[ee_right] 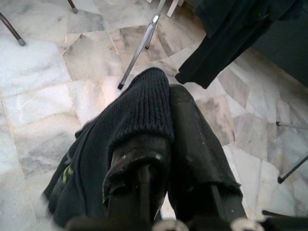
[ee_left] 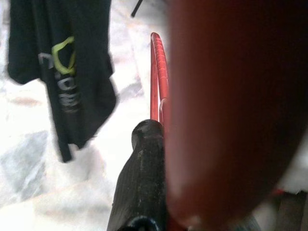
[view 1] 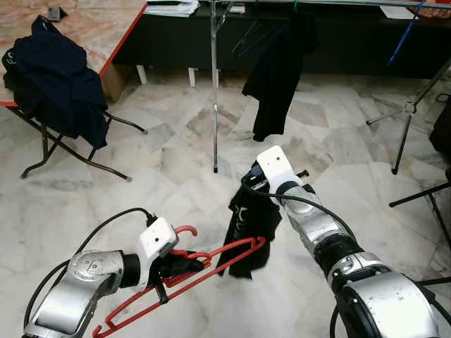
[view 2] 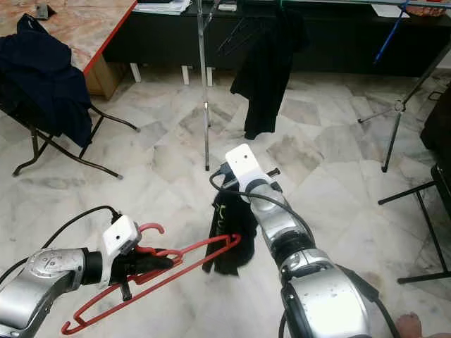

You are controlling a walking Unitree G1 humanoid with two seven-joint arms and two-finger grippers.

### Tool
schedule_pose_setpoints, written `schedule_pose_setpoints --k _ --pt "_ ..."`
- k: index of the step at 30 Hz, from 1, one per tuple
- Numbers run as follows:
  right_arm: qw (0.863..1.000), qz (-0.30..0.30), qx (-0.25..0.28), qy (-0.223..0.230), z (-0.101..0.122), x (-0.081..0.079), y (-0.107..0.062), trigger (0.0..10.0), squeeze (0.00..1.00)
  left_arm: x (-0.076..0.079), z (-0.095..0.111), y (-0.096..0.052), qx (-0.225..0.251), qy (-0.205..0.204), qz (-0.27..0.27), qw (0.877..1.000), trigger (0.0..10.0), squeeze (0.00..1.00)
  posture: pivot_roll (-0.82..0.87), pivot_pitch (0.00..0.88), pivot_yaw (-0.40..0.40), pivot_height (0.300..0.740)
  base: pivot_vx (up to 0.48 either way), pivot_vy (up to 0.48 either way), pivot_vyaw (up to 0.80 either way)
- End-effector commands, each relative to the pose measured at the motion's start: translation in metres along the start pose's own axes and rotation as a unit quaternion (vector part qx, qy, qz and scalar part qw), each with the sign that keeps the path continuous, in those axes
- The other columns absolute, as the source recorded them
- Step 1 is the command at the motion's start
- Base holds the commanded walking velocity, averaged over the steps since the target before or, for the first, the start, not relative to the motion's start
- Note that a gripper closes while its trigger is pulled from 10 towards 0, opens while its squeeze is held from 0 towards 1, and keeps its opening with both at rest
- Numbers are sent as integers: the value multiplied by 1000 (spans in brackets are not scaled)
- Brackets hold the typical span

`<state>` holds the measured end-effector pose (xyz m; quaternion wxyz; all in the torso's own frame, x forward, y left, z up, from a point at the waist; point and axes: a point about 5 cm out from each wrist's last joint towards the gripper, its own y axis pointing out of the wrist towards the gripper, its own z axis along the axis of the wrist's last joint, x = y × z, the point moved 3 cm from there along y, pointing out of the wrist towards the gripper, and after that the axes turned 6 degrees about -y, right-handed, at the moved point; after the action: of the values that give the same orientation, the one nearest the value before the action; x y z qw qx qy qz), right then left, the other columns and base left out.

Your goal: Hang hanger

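The floor [view 1: 176, 169] is pale marble tile. At the robot's far left stands a folding table [view 1: 91, 28] with a red edge; a dark garment [view 1: 53, 77] is draped over its corner. Ahead stands a metal clothes rack [view 1: 214, 98], and a black garment [view 1: 276, 74] hangs from its rail. Tripod legs [view 1: 409, 116] stand on the floor at the right.

The right gripper [view 1: 255, 184] is held out in front of the robot, closed on a black shirt [view 1: 248, 236]. In the right wrist view, a ribbed edge of the shirt [ee_right: 139, 115] lies over one finger, with the fabric pinched between both fingers. The shirt hangs down from the grip, clear of the floor. A yellow-green logo [ee_left: 62, 53] and pale lettering [ee_left: 67, 94] show on the fabric; the lettering is too blurred to read.

The left gripper [view 1: 184, 266] is low at the robot's left, closed on a red hanger [view 1: 211, 267] near the base of its hook [view 1: 187, 229]. The hanger lies tilted, with its far end [view 1: 259, 243] just beside the hanging shirt; contact cannot be confirmed. In the left wrist view, one black finger [ee_left: 142, 183] lies along the red bar [ee_left: 159, 77].
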<state>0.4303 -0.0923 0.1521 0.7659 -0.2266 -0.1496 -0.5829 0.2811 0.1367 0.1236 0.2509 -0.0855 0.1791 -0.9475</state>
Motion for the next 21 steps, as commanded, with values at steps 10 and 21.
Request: schedule_pose_setpoints --k 10,21 --pt "999 -34 -1 23 12 9 3 10000 0 11 38 17 89 -20 4 996 10000 0 15 202 -13 740 0 0 0" --pt "999 -37 -2 34 13 9 3 10000 0 1 34 24 69 -11 53 996 10000 0 16 181 -14 740 0 0 0"
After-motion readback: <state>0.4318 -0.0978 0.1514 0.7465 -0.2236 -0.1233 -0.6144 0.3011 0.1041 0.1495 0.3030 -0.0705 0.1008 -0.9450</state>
